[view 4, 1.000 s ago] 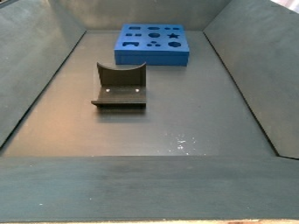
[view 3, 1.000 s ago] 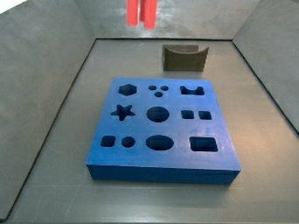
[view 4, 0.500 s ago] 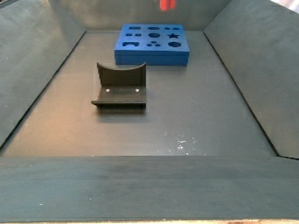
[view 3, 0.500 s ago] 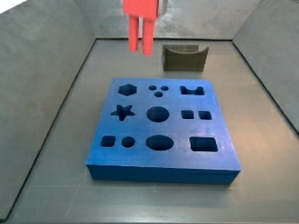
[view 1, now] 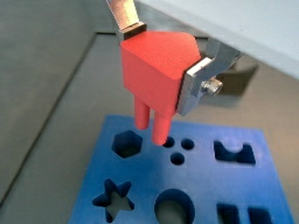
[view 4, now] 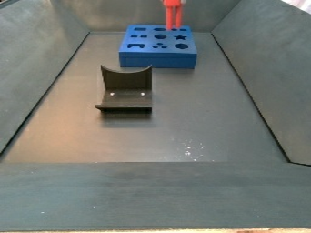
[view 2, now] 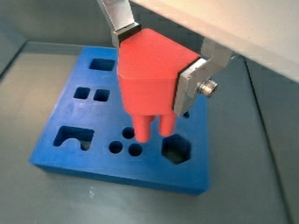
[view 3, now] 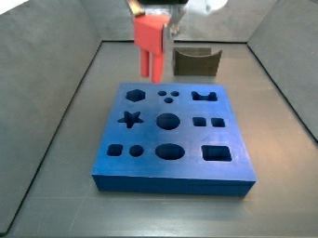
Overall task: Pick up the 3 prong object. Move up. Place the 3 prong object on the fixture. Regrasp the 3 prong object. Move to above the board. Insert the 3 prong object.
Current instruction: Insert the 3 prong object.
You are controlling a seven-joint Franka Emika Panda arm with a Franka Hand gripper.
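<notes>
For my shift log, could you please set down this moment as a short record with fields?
gripper: above the board's far end, shut on the 3 prong object
3 prong object: red, prongs pointing down, clear of the board in both wrist views
board: blue, flat on the floor, cutouts empty
fixture: dark, empty, apart from the board

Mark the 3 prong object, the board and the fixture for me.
3 prong object [view 1: 156,72]: a wrist view, on its red body between the gripper [view 1: 165,54] fingers.
Board [view 3: 187,153]: a side view, bare blue top face.
Fixture [view 4: 125,92]: a side view, its back wall.
</notes>
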